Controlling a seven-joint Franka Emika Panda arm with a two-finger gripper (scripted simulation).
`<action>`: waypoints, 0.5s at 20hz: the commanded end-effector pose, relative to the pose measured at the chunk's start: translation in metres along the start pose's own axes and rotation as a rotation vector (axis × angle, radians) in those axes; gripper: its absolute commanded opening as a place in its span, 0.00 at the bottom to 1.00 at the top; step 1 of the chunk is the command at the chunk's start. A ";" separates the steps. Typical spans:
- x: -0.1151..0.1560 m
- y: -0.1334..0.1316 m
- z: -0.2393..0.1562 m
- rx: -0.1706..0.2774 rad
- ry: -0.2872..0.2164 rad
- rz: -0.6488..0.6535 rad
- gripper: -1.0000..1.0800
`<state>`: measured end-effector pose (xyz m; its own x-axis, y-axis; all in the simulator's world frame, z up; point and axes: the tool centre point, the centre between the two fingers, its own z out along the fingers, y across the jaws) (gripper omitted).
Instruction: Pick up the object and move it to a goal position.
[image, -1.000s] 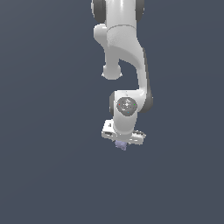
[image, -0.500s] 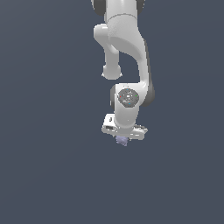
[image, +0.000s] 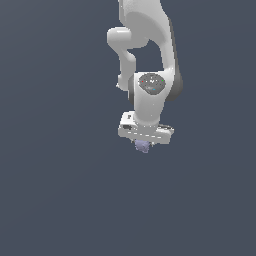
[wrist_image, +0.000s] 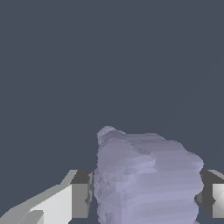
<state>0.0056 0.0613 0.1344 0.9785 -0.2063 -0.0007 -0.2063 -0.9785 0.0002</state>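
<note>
white gripper closed on the object, a lumpy pale lavender blob seated between the two fingers, pads touching its sides in the wrist view. held directly beneath the gripper body, over a plain dark grey background. no brands, labels or legible writing visible.

one white robot arm is in view, with one gripper carrying two fingers. there is one lavender blob, the only loose object. one plain dark grey ground lies behind everything.
</note>
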 end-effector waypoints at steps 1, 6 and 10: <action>-0.011 -0.001 -0.022 0.000 0.001 0.000 0.00; -0.033 -0.002 -0.066 0.000 0.001 0.000 0.00; -0.052 -0.003 -0.103 0.000 0.001 0.000 0.00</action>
<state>-0.0373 0.0730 0.2232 0.9785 -0.2063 -0.0001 -0.2063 -0.9785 0.0002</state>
